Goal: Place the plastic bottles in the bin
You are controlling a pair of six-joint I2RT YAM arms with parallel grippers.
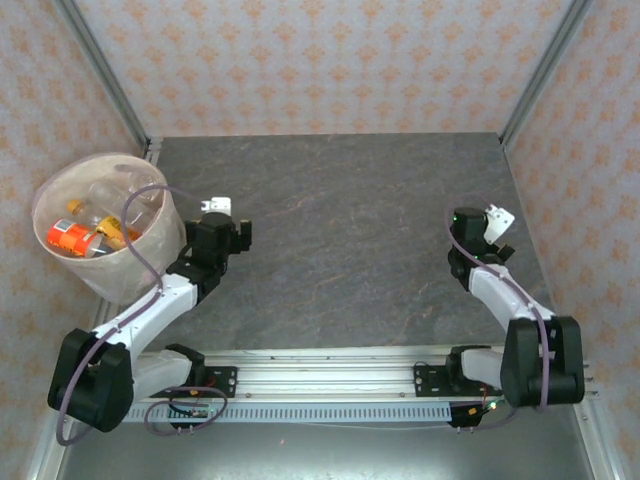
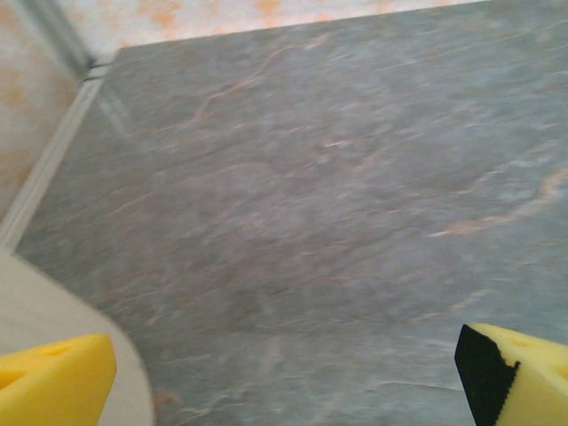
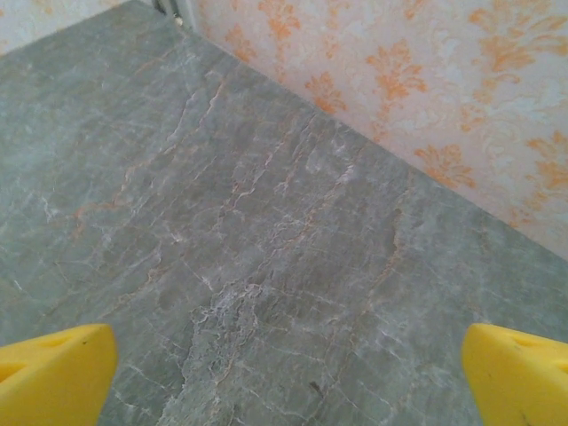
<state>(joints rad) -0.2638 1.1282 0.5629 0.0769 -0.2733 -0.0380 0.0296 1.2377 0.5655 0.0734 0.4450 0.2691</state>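
The bin [image 1: 150,258], a round translucent pinkish bucket, stands at the table's left edge. Inside it lie several plastic bottles [image 1: 85,232], clear ones with red and orange labels. My left gripper [image 1: 216,207] hangs just right of the bin, open, with nothing between its yellow fingertips [image 2: 55,382]. A pale curve of the bin's wall [image 2: 27,311] shows at the lower left of the left wrist view. On the right side of the table my right gripper [image 1: 497,222] is open too, its yellow fingertips [image 3: 57,373] wide apart over bare grey stone.
The grey marbled tabletop [image 1: 340,230] lies between the two arms. Patterned walls close in the back and both sides, with metal posts [image 1: 100,70] in the corners. The right wall [image 3: 426,98] runs close beside the right gripper.
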